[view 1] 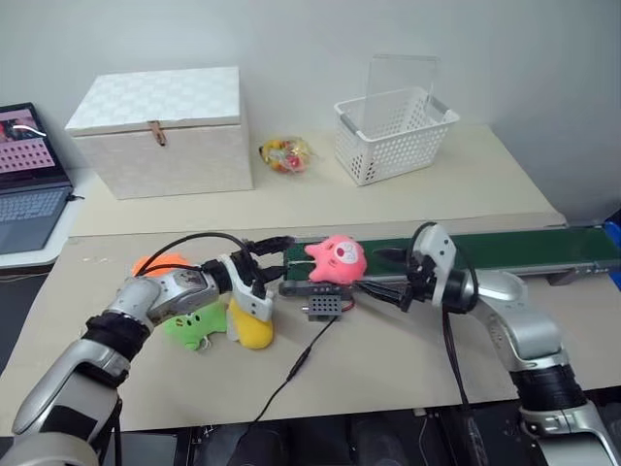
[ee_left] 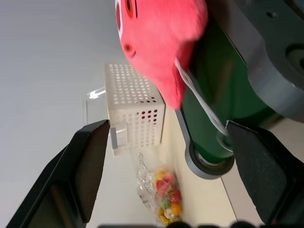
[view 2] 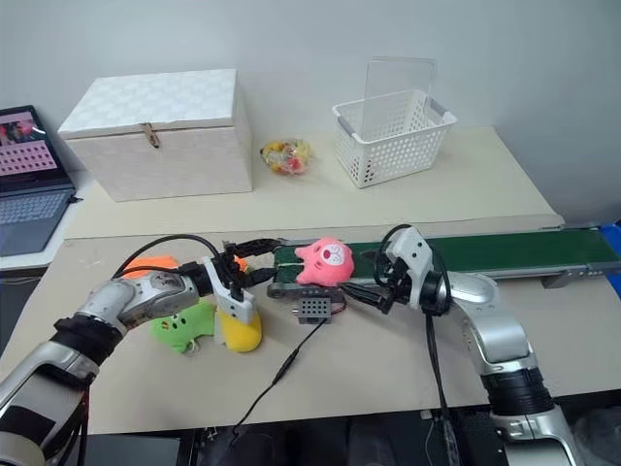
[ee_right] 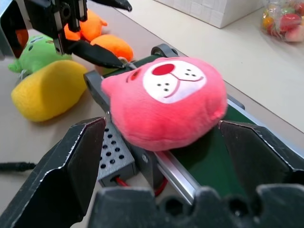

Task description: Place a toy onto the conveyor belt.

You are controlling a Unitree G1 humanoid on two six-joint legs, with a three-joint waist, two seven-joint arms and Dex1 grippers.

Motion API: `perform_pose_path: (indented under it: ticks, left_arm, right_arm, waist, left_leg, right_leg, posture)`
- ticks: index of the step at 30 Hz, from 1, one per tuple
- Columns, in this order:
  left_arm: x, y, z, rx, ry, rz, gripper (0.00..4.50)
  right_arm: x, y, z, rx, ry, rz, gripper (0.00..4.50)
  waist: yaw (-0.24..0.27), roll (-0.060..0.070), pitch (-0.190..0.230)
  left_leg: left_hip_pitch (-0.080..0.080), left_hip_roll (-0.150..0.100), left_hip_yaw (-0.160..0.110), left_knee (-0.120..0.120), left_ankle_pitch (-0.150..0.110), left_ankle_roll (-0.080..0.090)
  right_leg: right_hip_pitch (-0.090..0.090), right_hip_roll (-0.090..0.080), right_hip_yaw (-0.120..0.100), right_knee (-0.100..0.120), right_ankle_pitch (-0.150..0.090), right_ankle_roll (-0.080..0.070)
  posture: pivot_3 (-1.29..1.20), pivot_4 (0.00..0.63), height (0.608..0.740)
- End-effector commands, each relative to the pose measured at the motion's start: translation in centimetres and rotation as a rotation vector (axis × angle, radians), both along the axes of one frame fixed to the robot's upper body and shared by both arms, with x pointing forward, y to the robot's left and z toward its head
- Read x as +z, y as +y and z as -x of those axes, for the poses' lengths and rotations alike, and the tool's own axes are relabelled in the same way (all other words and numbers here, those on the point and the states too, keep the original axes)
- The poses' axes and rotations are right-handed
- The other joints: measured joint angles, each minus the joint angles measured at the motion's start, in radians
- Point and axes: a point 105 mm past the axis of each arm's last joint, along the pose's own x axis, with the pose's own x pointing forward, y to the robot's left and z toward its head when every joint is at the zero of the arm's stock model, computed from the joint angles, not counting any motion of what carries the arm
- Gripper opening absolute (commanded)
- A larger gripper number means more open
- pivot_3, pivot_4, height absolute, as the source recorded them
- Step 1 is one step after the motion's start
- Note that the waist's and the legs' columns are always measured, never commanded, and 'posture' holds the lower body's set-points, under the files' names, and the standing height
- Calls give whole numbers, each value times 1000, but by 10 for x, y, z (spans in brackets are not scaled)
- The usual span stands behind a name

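The pink toy [view 1: 338,258] lies on the left end of the dark green conveyor belt [view 1: 505,248], face turned up. My left gripper [view 1: 277,260] is just to its left, open, with the fingertips a little short of the plush. From the other side my right gripper [view 1: 380,274] points at the toy, also open and not touching it. In the right wrist view the toy [ee_right: 166,99] rests on the belt [ee_right: 209,166] between and beyond the spread fingers [ee_right: 71,166]. The left wrist view has the toy [ee_left: 156,38] ahead of its wide fingers [ee_left: 88,166], over the belt's end roller [ee_left: 209,161].
A grey control box [view 1: 325,306] with a black cable sits in front of the belt's left end. Green [view 1: 194,325], yellow [view 1: 252,328] and orange [view 1: 160,264] plush toys lie under my left arm. Behind stand a white box [view 1: 160,131], a sweets bag [view 1: 286,153], a white basket [view 1: 393,131] and a laptop [view 1: 29,175].
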Motion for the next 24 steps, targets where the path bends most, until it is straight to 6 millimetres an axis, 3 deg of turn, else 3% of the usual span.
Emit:
perform_pose_path:
  ticks: [1,4,6,9,11,16,24]
  left_arm:
    - [16,19,-1,94,68,96,4202]
    - [32,34,-2,204,229,311,4202]
    - [37,40,7,250,511,540,4202]
    - [46,32,47,121,1098,860,4202]
    - [52,33,70,44,1314,913,4202]
    - [53,43,73,115,1328,944,4202]
    - [56,40,72,125,1313,926,4202]
  right_arm:
    - [24,-7,11,44,-81,-9,4500]
    - [29,-11,23,82,-79,6,4500]
    - [33,-13,29,94,-77,11,4500]
    - [37,-14,39,118,-64,6,4500]
    - [38,-10,48,161,-41,-3,4500]
    - [33,8,74,288,29,-5,4500]
    - [23,16,83,342,92,8,4500]
  waist:
    - [1,0,0]
    - [4,0,0]
    - [4,1,0]
    - [3,1,1]
    - [-6,1,1]
    - [4,2,1]
    - [6,1,1]
  left_leg:
    - [0,0,0,0,0,0]
    - [-1,0,0,0,-1,1]
    - [-2,0,0,2,-1,2]
    - [-1,0,0,3,-2,4]
    - [-2,1,0,3,-5,8]
    - [1,1,0,3,-5,9]
    - [5,1,1,2,-2,3]
  right_leg:
    - [0,0,0,0,0,0]
    - [-1,0,0,0,0,0]
    - [-1,-1,0,0,0,0]
    - [0,-1,0,0,0,0]
    - [-1,-1,0,2,0,1]
    - [1,1,0,1,0,0]
    - [4,1,0,0,0,-1]
  posture:
    - [0,150,740]
    - [0,150,740]
    - [0,150,740]
    - [0,150,740]
    - [0,150,740]
    - [0,150,740]
    - [0,150,740]
